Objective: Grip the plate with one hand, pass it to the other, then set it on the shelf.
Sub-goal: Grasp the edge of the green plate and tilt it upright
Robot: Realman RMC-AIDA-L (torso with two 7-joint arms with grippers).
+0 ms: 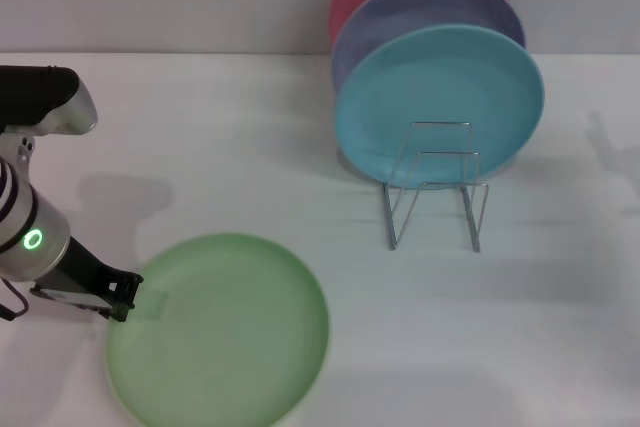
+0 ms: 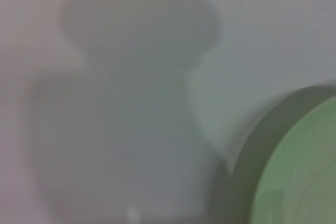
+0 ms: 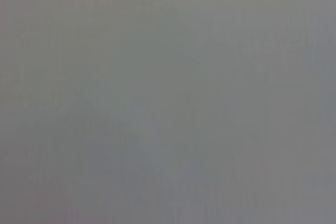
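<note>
The plate point(image 1: 220, 332) lies flat, left end effector point(image 1: 122, 297) at its rim, grip unclear.

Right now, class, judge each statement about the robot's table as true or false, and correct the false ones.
1. The green plate lies flat on the table. True.
2. The left gripper is beside the green plate's rim. True.
3. The green plate already stands in the wire rack. False: it lies on the table, apart from the rack.
4. The right gripper hovers over the rack. False: it is not in view.
5. Three plates stand upright in the rack, the turquoise plate in front. True.
</note>
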